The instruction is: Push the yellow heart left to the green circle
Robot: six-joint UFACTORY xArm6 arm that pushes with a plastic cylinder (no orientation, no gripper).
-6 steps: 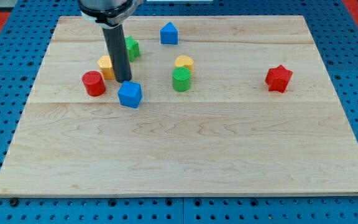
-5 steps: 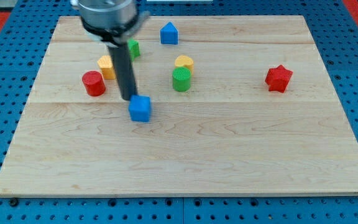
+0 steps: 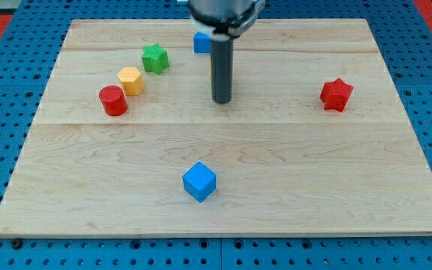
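Observation:
My tip (image 3: 221,100) rests on the board just above its middle, where the rod stands upright. The yellow heart and the green circle do not show; the rod covers the spot where they stood in the earlier frames. Whether the tip touches either of them cannot be told.
A blue cube (image 3: 199,181) lies low on the board, below the tip. A red cylinder (image 3: 112,100), a yellow hexagon (image 3: 130,79) and a green star (image 3: 154,58) stand at the upper left. A blue block (image 3: 200,42) peeks out behind the rod at the top. A red star (image 3: 336,94) sits at the right.
The rod moved right from the left group of blocks to the heart and circle's spot. The blue cube slid down and to the right, away from the group.

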